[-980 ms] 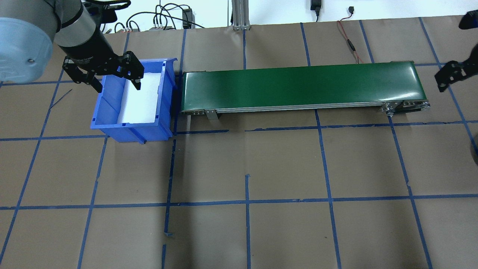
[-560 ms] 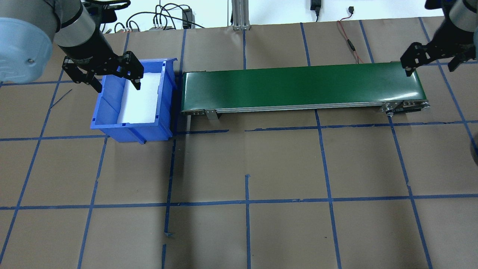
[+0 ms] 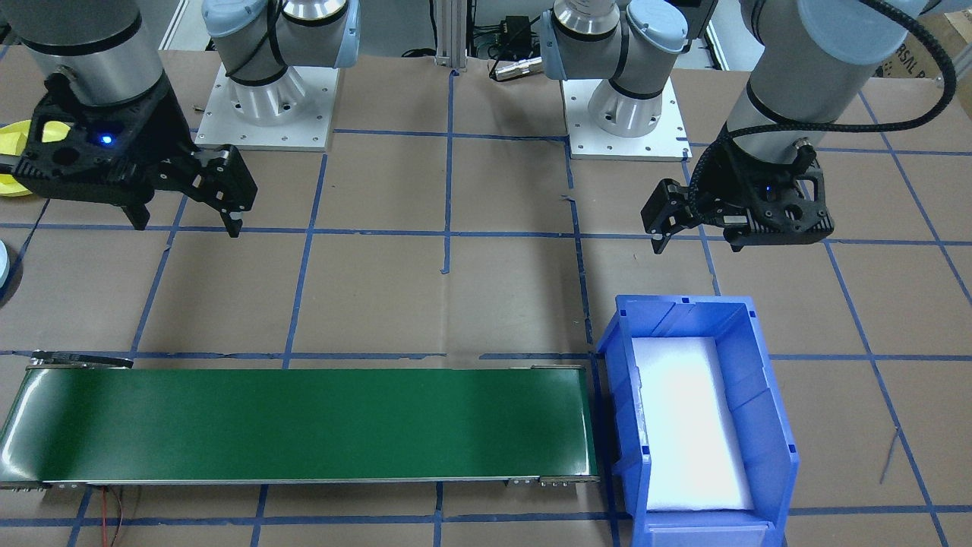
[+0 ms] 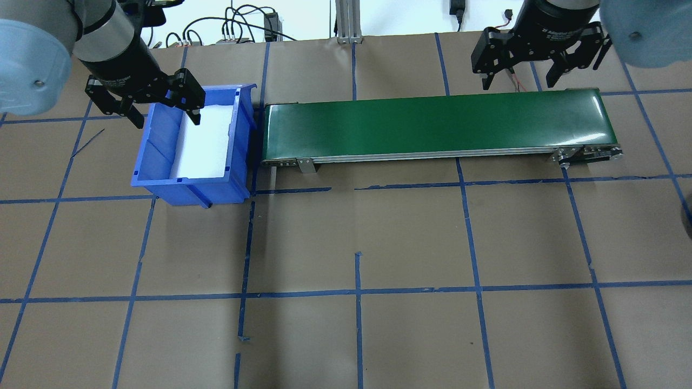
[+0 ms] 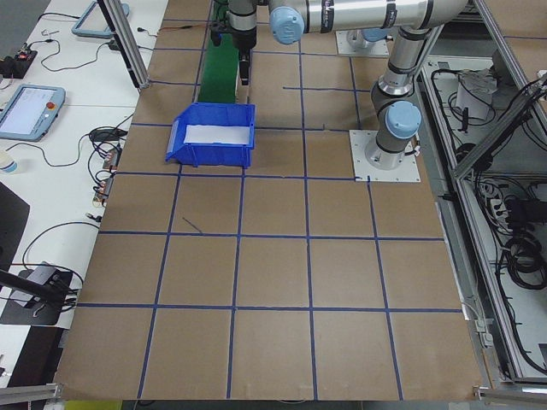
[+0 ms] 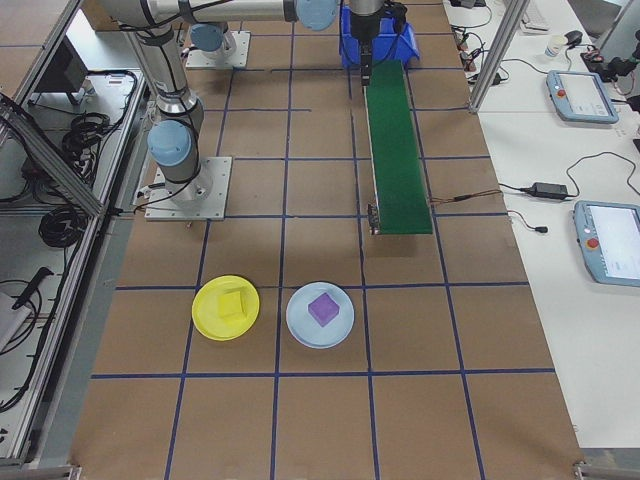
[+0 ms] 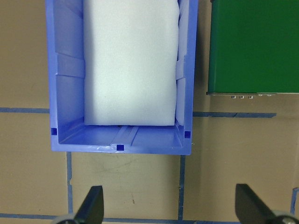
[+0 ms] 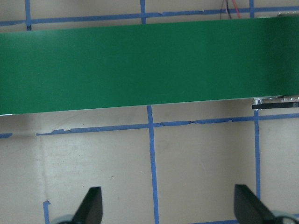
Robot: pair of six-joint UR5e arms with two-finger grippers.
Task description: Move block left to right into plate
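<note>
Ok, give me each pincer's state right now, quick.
Left pincer: open, holding nothing, over the blue bin.
Right pincer: open, holding nothing, by the green conveyor belt.

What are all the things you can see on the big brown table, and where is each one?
Blue plastic bin: one, blue with a white foam pad inside, at the belt's left end.
Green conveyor belt: one, dark green, long and flat, nothing on it.
Round yellow plastic plate: one, yellow, on the table past the belt's right end, holding a yellow block.
Round pale blue plate: one, beside the yellow plate, holding a purple block.
Blue tape lines: many, forming a grid on the brown table.
Left gripper: one, black, open, above the bin's far end.
Right gripper: one, black, open, just beyond the belt's right end.
</note>
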